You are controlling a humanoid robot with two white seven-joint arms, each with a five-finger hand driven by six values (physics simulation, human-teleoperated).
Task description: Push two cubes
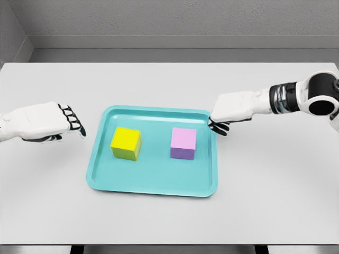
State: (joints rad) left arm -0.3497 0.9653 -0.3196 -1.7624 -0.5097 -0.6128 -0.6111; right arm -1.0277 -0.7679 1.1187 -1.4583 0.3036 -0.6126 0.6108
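Teal tray point(153, 182) at frame centre on a white table point(159, 84), holding a yellow cube point(126, 143) left and a pink cube point(183, 143) right, well apart; left hand point(45, 123), fingers loosely curled, stands clear of the tray's left rim, right hand point(230, 112), fingers curled down, at its upper-right corner.

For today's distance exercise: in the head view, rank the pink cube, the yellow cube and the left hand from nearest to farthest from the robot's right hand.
Measured from the right hand:
1. Pink cube, on the right side of the tray.
2. Yellow cube, on the tray's left side.
3. Left hand, beyond the tray's left edge, over the table.
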